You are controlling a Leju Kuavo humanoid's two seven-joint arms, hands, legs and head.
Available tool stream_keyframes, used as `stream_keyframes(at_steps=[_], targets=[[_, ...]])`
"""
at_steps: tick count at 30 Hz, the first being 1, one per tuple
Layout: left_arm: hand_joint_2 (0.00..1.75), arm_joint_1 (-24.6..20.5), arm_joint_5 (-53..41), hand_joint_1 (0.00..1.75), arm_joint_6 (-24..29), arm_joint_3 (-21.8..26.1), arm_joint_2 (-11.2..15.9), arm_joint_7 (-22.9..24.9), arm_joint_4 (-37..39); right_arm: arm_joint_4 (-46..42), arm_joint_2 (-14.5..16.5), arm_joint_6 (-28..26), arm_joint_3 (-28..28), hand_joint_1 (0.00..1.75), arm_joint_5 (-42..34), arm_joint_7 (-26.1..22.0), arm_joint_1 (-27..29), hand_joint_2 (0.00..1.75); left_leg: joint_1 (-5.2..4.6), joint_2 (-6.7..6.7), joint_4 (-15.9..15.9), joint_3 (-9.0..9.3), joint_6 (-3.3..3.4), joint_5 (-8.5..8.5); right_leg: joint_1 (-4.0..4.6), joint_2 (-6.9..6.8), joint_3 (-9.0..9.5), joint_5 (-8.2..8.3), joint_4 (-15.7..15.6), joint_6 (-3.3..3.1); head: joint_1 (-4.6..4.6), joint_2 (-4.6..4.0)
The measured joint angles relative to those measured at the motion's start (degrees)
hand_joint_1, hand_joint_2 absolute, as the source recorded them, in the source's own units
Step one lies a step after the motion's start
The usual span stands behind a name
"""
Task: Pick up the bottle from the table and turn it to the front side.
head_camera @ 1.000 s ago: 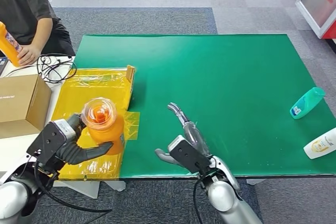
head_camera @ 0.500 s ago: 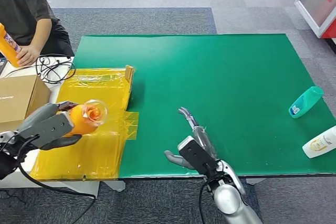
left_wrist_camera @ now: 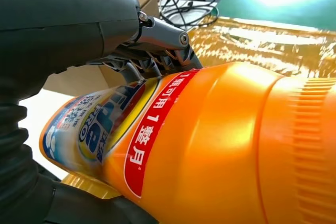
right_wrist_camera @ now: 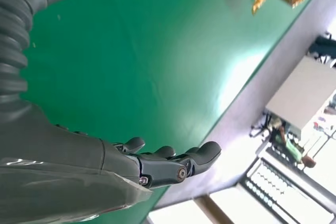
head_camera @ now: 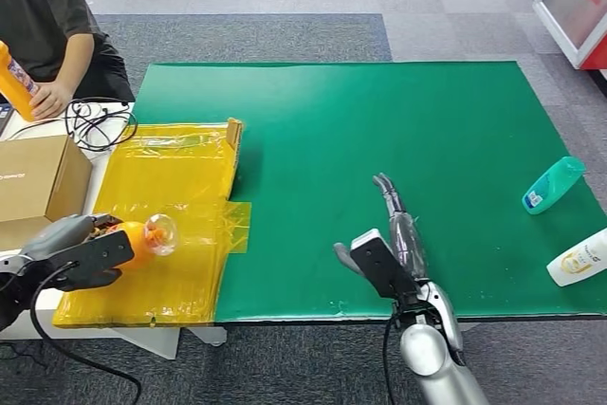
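Item: orange bottle [head_camera: 143, 237], at 8 o'clock over yellow sheet [head_camera: 172, 187], being gripped sideways by left robot hand [head_camera: 75, 251]. Right robot hand [head_camera: 390, 248] being held spread, empty. Step: turning; label-forward rotation likely needed next.

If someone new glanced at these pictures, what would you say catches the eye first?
Most striking is the orange bottle, held on its side by the left hand over the yellow plastic sheet at the table's left end. Next is the wide green mat, where the right hand hovers near the front edge with fingers spread and nothing in it. A teal bottle and a white bottle lie at the far right.
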Motion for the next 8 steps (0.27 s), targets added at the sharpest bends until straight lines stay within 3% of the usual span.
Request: stream_keyframes(at_steps=[8], targets=[[1.75,0.81,-10.29,1.75,0.44,-1.81,-3.12,-4.25,3.72,-1.54,1.62,-1.46,-3.49,0.0,2.18,0.48,-1.45,1.75,0.01,0.0,0.0,0.01,0.0,0.01,0.01,-0.01,-0.01,0.0,0.0,-0.01,0.01,0.0]])
